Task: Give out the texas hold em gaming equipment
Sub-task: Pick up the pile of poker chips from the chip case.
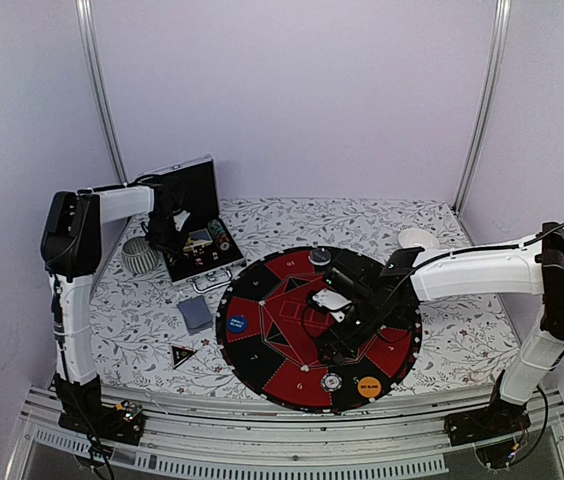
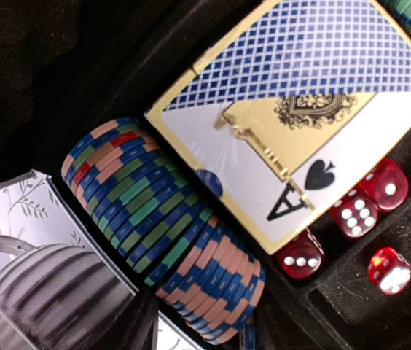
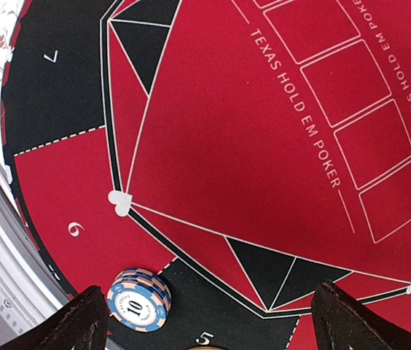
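Hovering over mat, right pincer apart, chip stack beside one finger; left pincer over chip row, state unclear.

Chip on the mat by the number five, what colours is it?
The chip has blue and peach stripes, white centre marked 10; right wrist view.

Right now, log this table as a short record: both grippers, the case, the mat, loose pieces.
left gripper: in the open case, grip unclear
right gripper: open, empty, over the mat
case holds: chip row, card box, red dice
on mat: blue button, orange button, chip stack
on table: card deck, black triangle marker
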`<state>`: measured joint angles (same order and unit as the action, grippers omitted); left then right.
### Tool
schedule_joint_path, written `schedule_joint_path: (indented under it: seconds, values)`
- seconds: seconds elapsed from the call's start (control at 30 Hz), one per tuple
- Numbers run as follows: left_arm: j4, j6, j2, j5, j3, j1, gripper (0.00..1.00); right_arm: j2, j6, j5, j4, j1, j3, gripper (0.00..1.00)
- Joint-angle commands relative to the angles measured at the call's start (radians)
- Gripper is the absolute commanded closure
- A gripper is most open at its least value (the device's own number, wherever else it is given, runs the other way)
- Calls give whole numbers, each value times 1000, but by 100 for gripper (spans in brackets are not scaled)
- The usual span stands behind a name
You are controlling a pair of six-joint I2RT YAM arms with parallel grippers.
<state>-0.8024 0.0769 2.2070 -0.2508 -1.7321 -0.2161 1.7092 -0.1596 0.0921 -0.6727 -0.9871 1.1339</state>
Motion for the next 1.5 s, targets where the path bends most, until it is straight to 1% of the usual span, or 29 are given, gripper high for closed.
schedule_joint_path:
  seconds: [0.0,0.07,0.17,0.23,0.3,0.33,0.47,0.57,0.67,0.77,0.83,1.1,1.23,1.27,1.4,1.47]
  values:
    - [-10,-9,-47,18,22,-16,56,14,4,21,8,6,19,1]
    - [-2,-10,-58,0,23,-16,57,17,3,23,7,5,21,1]
    - [11,-7,-64,-15,22,-10,64,18,6,26,7,4,22,1]
    - [11,-6,-60,-11,20,-5,67,18,6,26,6,5,22,1]
    - [12,-5,-54,-1,23,-2,73,17,3,27,6,5,21,1]
    - [11,-5,-53,14,25,2,74,17,4,27,6,4,21,1]
    - [12,2,-43,72,21,8,74,17,3,29,2,5,20,1]
    - [15,10,-19,86,12,18,69,15,3,30,2,4,18,1]
    - [13,7,0,86,13,28,68,12,2,31,2,5,14,1]
    - [20,12,9,106,18,30,63,13,3,32,1,4,10,1]
    - [30,17,11,106,16,30,61,17,3,33,1,5,10,1]
    - [33,18,3,128,36,25,64,23,3,38,1,5,10,1]
    - [32,27,-9,167,34,16,73,29,5,43,1,4,16,1]
    - [33,30,-12,179,35,14,74,29,5,43,1,4,15,1]
    - [34,43,-32,226,44,8,74,24,3,43,1,4,11,1]
    - [39,47,-36,228,48,6,73,23,3,44,1,4,10,1]
